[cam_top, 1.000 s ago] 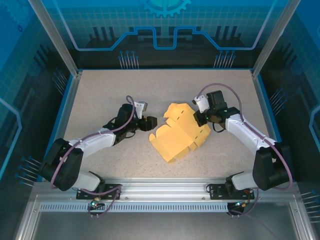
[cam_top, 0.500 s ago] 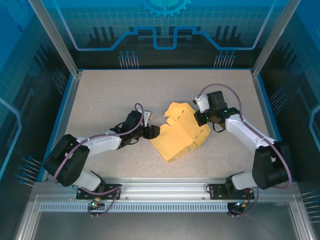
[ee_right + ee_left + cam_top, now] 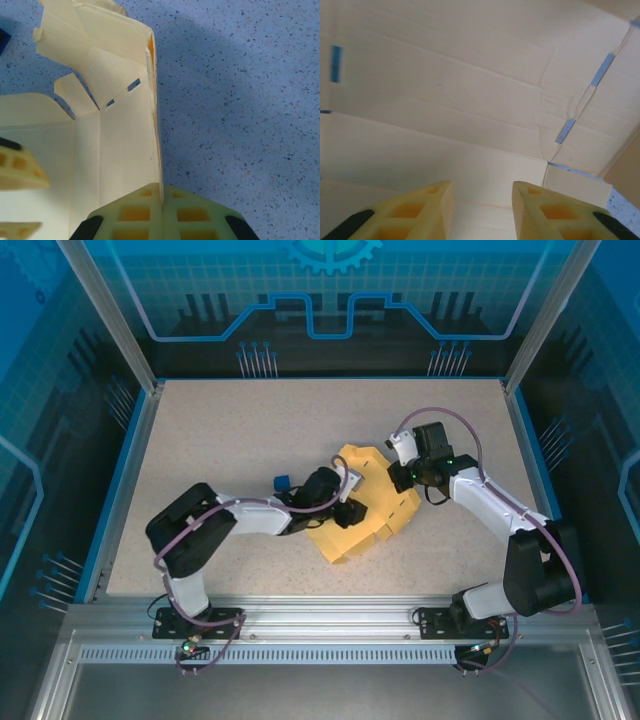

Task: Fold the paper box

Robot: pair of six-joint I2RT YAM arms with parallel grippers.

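The paper box (image 3: 368, 502) lies half unfolded a little right of the middle of the tabletop (image 3: 230, 430), a pale yellow sheet of panels and flaps with its near corner pointing toward the arm bases. The right claw (image 3: 403, 478) is at the box's right edge, its 2 fingers pressed together on a raised wall of card. In the right wrist view that wall's thin edge runs straight down into the closed right claw (image 3: 162, 192), with the paper box (image 3: 117, 145) spreading to the left and bare speckled tabletop (image 3: 240, 100) to the right of the edge. The left claw (image 3: 345, 512) reaches in from the box's left side and sits over its middle panels. In the left wrist view the left claw (image 3: 482, 192) is spread, a gap between the 2 fingers, with the creased inner face of the paper box (image 3: 470, 95) close in front and nothing pinched. A small blue cube (image 3: 282, 482) sits just left of the box, beside the left arm. Beyond the box's far edge and out to its left the tabletop is wide and bare, and a narrower strip runs between its near corner and the tabletop's front rim.
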